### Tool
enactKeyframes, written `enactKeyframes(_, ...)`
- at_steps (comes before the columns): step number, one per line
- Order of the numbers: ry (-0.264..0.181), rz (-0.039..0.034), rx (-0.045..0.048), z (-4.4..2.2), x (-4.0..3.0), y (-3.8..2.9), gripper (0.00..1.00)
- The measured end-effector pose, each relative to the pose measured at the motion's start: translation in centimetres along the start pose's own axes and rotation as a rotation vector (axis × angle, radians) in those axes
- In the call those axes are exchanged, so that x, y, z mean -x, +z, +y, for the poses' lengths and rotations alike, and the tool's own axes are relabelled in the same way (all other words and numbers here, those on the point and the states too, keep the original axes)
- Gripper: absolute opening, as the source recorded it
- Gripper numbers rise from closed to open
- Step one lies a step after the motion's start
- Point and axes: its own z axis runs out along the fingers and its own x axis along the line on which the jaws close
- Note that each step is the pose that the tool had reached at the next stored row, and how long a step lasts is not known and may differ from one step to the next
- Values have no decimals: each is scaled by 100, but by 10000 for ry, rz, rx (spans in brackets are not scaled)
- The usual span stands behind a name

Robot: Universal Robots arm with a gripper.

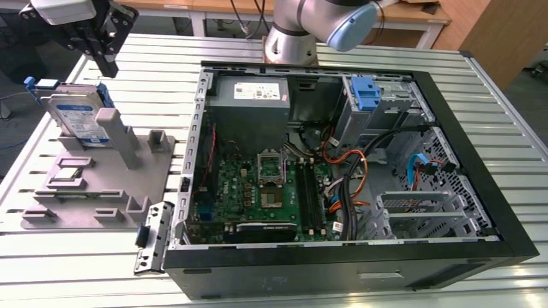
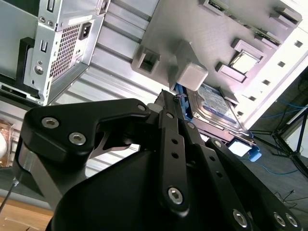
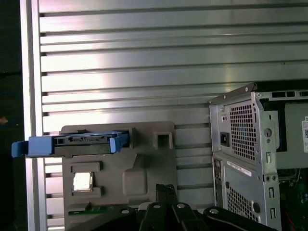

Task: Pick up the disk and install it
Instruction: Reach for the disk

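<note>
Now jaws pressed together, empty, near disk (image 1: 77, 119); disk upright in grey fixture (image 1: 102, 186), partly hidden behind post (image 1: 109, 125).

The robot's thick silver-grey metal arm (image 1: 289, 40) is round like a pipe. A light blue round cap (image 1: 350, 27) sits on its joint. Near the end is a pale grey box (image 1: 61, 9). The black metal gripper (image 2: 167, 96) is made of flat bars joined by shiny silver screws (image 2: 175, 194).
</note>
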Motion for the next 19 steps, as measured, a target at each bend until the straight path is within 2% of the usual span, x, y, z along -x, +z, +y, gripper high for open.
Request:
enactKeyframes(12, -1, 0, 0, -7, -86, 4, 10)
enactKeyframes(19, 0, 0, 0, -13, -169, 8, 10)
